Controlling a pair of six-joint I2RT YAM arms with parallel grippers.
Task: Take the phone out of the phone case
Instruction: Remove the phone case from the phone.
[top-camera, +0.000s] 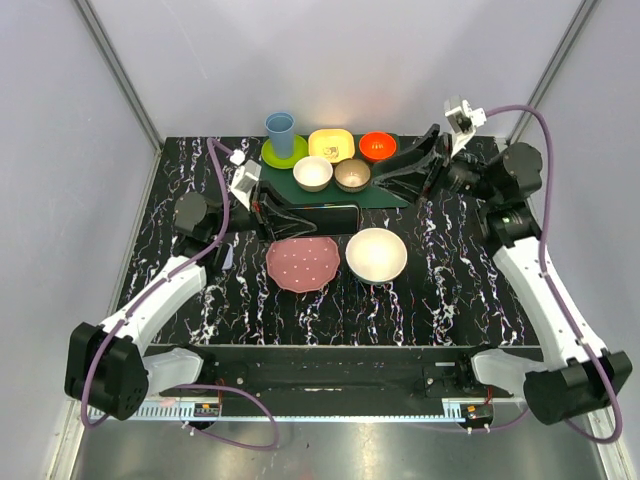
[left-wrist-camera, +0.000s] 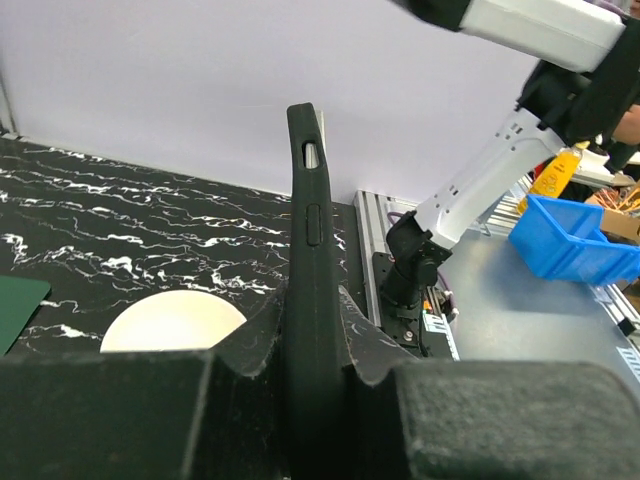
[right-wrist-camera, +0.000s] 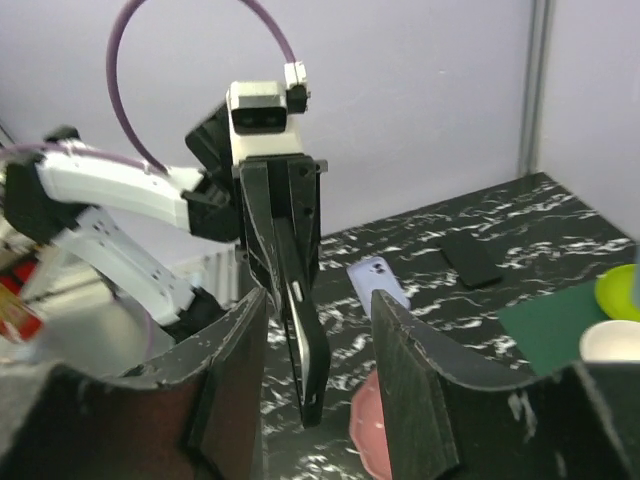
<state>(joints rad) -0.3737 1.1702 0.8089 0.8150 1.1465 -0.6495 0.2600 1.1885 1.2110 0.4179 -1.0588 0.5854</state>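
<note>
My left gripper (top-camera: 275, 215) is shut on a black phone-sized slab (top-camera: 318, 218) and holds it on edge above the pink plate (top-camera: 303, 262). In the left wrist view the slab (left-wrist-camera: 305, 200) stands between the fingers (left-wrist-camera: 350, 320); its rim is dark and rubbery with button cutouts, like a dark case around the phone. In the right wrist view it (right-wrist-camera: 305, 345) hangs from the left gripper (right-wrist-camera: 285, 205) with a silvery edge showing. A pale lavender phone lies flat on the table, camera lenses up, also seen in the top view (top-camera: 228, 257). My right gripper (top-camera: 385, 175) is open and empty, apart from the slab.
A white bowl (top-camera: 376, 254) sits right of the pink plate. At the back, a green mat (top-camera: 385, 192) holds two small bowls, beside a blue cup (top-camera: 280, 130) on a lime plate, a yellow dish (top-camera: 330, 143) and an orange bowl (top-camera: 377, 146). A flat black slab (right-wrist-camera: 470, 258) lies beyond the lavender phone.
</note>
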